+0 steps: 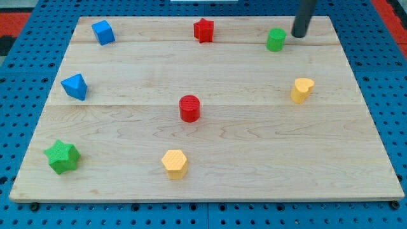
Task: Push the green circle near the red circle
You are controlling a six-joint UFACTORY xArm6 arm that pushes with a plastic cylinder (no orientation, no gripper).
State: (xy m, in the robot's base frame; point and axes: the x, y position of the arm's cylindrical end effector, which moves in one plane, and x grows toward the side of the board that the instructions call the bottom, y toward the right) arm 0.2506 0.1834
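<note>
The green circle point(276, 39) stands near the view's top right of the wooden board point(254, 146). The red circle point(189, 108) stands near the board's middle, well down and to the left of it. My tip point(298, 34) is at the view's top right, just to the right of the green circle and slightly above it, with a small gap between them.
A red star point(203, 30) is at top centre. A blue cube point(103, 32) is at top left and a blue block point(75, 86) at the left. A green star point(62, 156) is at bottom left. A yellow hexagon point(174, 163) is at bottom centre, a yellow heart point(302, 90) at the right.
</note>
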